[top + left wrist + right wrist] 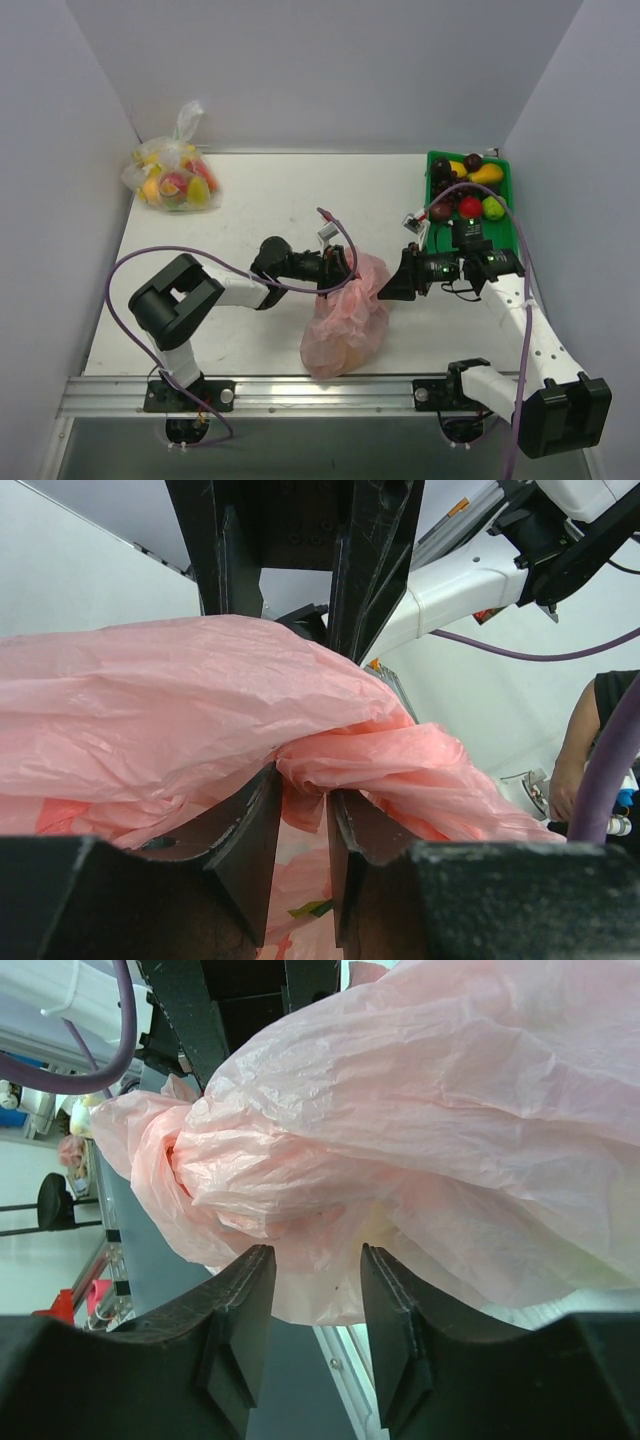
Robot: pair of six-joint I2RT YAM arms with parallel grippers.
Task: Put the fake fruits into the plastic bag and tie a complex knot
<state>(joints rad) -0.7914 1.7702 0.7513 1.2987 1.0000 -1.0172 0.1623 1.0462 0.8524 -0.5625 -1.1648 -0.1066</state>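
Left wrist, crinkly pink bag (150,710), bunched

No text, brand, number or sign is legible in any view. Centre of the overhead frame: one white tag (327,236) and a second tag (411,221), both too small to read. Lower centre of the left wrist view: red and green print on the plastic bag (200,710), forming no readable characters.

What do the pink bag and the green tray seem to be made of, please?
The pink bag: thin translucent plastic film, to judge by its fine crinkles and the light through it. The green tray: probably rigid plastic, smooth and evenly coloured, with a moulded rim.
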